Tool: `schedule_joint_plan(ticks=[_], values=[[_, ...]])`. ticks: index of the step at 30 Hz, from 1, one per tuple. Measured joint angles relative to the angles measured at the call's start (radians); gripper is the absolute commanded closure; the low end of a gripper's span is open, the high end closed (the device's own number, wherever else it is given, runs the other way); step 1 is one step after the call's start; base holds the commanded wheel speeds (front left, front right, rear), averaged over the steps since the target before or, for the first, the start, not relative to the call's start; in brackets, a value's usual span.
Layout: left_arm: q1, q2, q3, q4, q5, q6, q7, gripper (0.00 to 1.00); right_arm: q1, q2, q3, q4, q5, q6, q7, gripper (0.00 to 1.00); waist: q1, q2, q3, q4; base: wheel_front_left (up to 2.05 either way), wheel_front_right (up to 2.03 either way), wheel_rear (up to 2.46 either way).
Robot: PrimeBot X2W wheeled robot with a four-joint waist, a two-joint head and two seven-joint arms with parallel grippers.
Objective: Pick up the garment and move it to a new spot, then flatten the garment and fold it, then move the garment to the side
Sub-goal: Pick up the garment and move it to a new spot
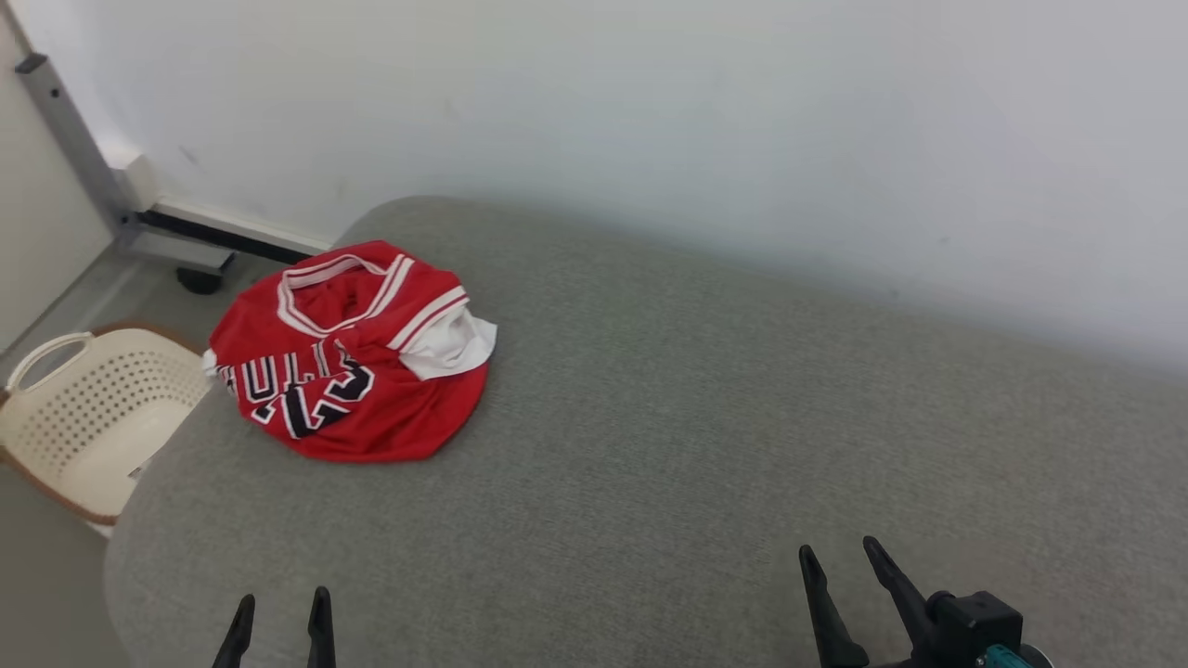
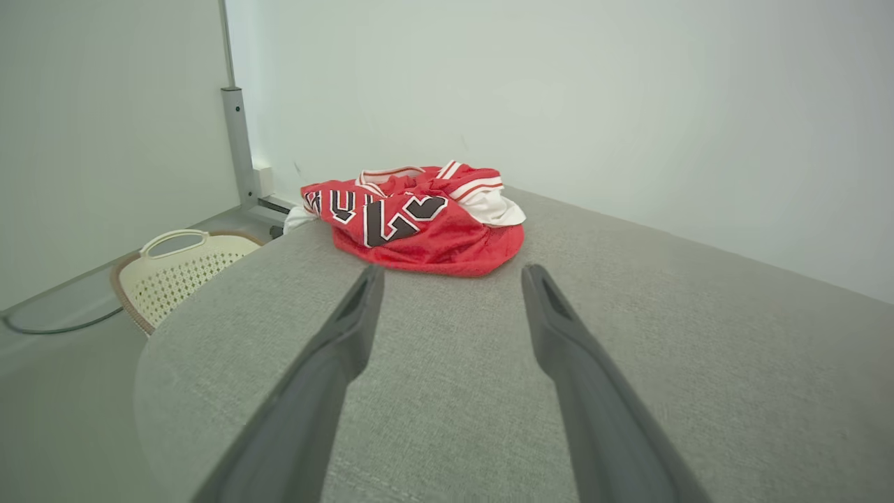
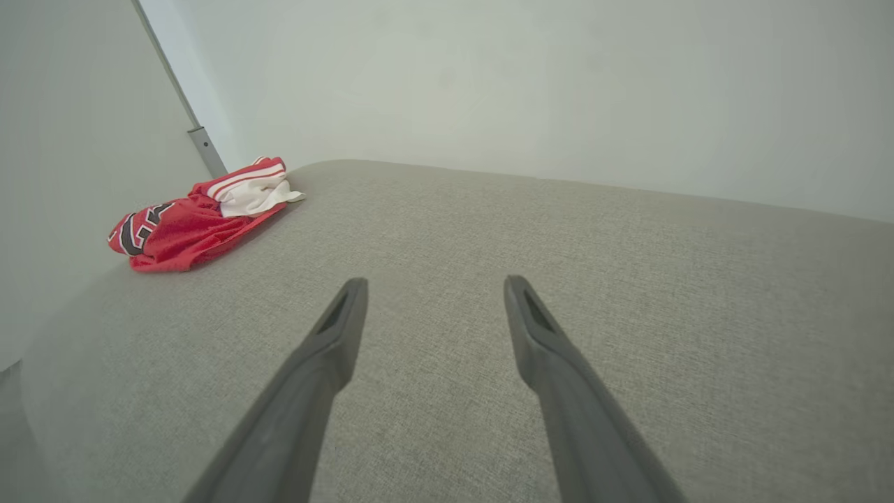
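Pickup is pending: garment (image 1: 348, 357) is lying bunched far-left on fabric surface (image 1: 696, 417); left claw (image 1: 284, 596), right claw (image 1: 839, 545) both spread, empty. Next probably needs left reaching across, pinching cloth.

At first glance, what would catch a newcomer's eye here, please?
A crumpled red jersey stands out, bunched near the far left corner of the grey cushion. A cream basket sits lower down, just left of it. The left end effector and right end effector stand open at the near edge.
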Motion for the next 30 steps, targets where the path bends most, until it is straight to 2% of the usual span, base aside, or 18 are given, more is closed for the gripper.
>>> schedule_joint_plan(ticks=[7,12,30], values=[[0.02,-0.001,0.023,-0.021,-0.003,0.001,0.0,0.0,-0.03,0.001,0.052,0.017,0.006,0.0,0.006,0.0,0.0,0.0,-0.001,0.105,0.0,0.0,0.0],[0.033,-0.008,0.036,-0.042,-0.003,0.008,0.0,0.0,-0.058,0.001,0.079,0.032,0.008,0.0,0.01,0.0,0.0,0.0,0.01,0.139,0.0,0.0,0.0],[0.033,-0.033,0.045,-0.044,-0.001,0.008,0.0,0.0,-0.097,-0.005,0.088,0.067,0.016,0.0,0.001,0.0,0.0,0.0001,0.055,0.159,0.0,0.0,0.0]])
